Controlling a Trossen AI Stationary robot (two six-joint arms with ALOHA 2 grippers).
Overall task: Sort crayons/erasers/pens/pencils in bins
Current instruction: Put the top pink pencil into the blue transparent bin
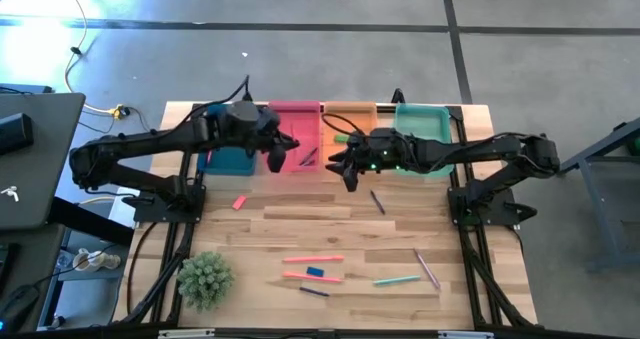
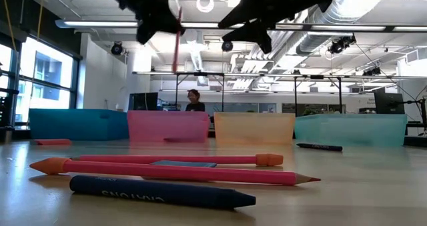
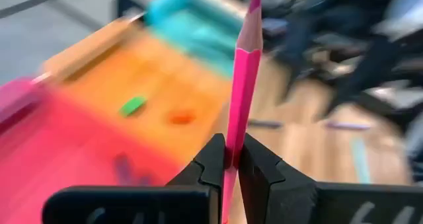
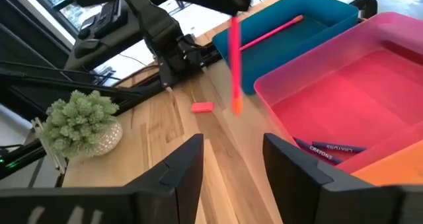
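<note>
Left gripper (image 1: 276, 159) sat over the front edge of the pink bin (image 1: 296, 114), jaws clamped tight on a pink pencil (image 3: 242, 92). The pencil hung near upright, point out past the fingertips, pinched high on the shaft. Light, stiff, hexagonal stick w/ painted sides, probably a bit slick, so a pinch across the flats looked like the right hold; the tip seemed the only fragile bit. Held off-centre like that, it could pivot if knocked.

Right gripper (image 1: 347, 174) hovered beside it in front of the orange bin (image 1: 348, 114), fingers (image 4: 178, 164) spread apart, nothing between them.

Bins ran along the far edge of the tabletop (image 1: 260, 224): dark blue bin (image 4: 310, 12) at the left, then pink, orange, and teal bin (image 1: 425, 119) at the right. One pink stick already lay in the blue bin, crayons in the pink, a green eraser (image 3: 133, 106) in the orange.

More to sort: pink-red eraser (image 1: 239, 202) lay near the left side, and toward the near edge sat two pink pencils, a blue eraser (image 1: 315, 272) between them, and a dark crayon (image 2: 160, 191). Erasers looked soft, grippy and squat: best grabbed across the short sides.

Surface was pale wood planks, flat and smooth, so round sticks could roll. A potted plant (image 1: 205, 279) stood at the near left corner. Beyond was an open workshop w/ high ceiling ducts, and a person was seated far back.
</note>
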